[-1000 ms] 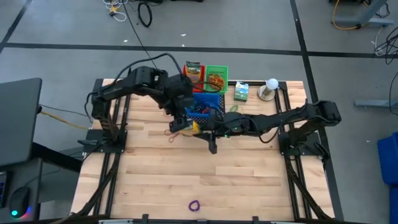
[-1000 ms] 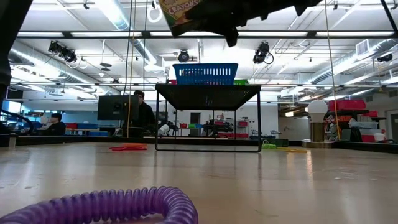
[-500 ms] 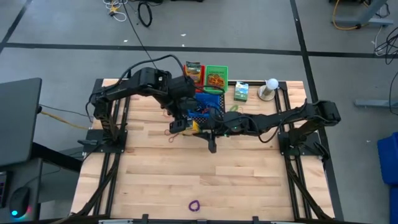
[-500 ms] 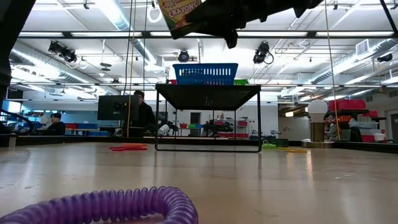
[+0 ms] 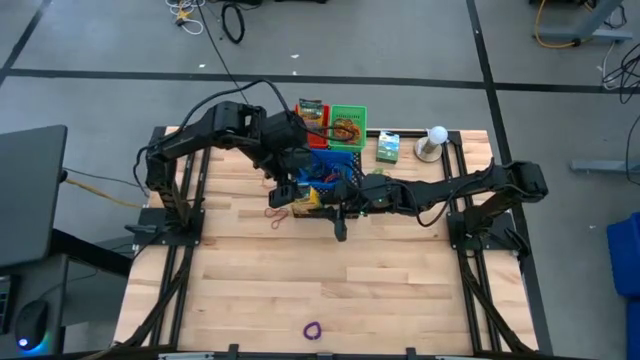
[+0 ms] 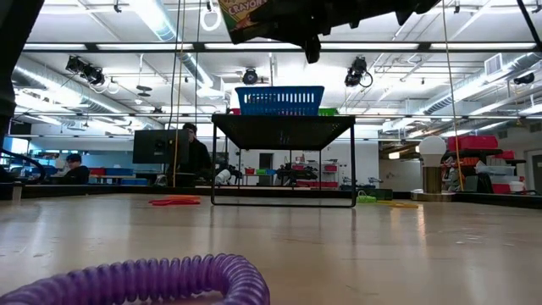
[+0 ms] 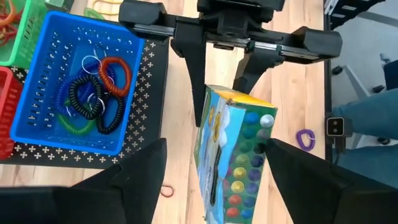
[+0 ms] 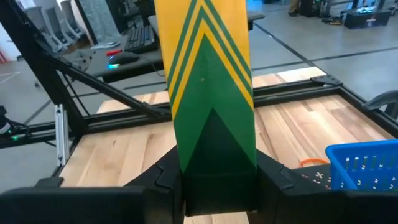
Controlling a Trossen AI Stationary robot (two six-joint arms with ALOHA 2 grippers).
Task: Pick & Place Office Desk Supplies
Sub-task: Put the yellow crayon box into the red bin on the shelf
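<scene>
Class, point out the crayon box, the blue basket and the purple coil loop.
crayon box (image 7: 233, 158), left wrist view, printed front face.
blue basket (image 7: 43, 68), left wrist view, perforated floor.
purple coil loop (image 6: 152, 280), low view, near arc.

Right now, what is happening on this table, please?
The right gripper holds a crayon box in the air, beside the blue basket of coiled loops. The left gripper is open and hovers close to the box, but does not grip it. The blue basket stands on a black perforated box. A purple loop lies alone near the table's front edge, and a few rubber bands lie on the wood.
</scene>
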